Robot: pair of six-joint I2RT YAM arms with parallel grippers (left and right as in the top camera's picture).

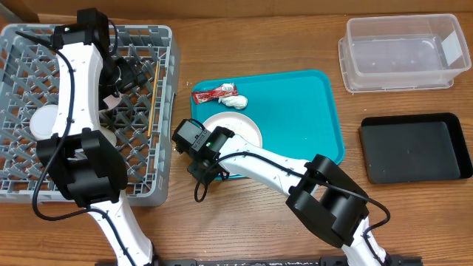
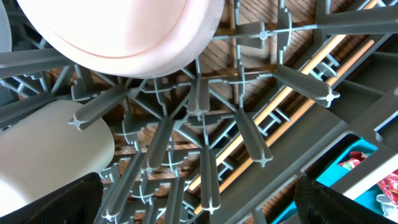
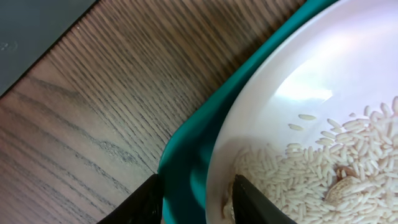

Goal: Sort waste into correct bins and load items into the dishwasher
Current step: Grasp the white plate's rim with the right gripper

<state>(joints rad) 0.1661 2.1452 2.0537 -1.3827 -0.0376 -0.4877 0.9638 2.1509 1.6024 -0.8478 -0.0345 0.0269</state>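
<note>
Straddling plate (image 3: 323,81) rim, right claw (image 3: 196,200).

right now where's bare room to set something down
Bare: the right half of the teal tray, the tub and the black tray. Open table lies between those three. Crowded: the teal tray's left end, with plate, wrapper, tissue and the right fingers at the plate's rim; the rack, under the left arm.

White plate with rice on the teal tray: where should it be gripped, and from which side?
Pinch the plate by its thin rim on the side facing the dish rack, where the right gripper is. It lies flat, too wide to span, and its rice needs level carrying.
</note>
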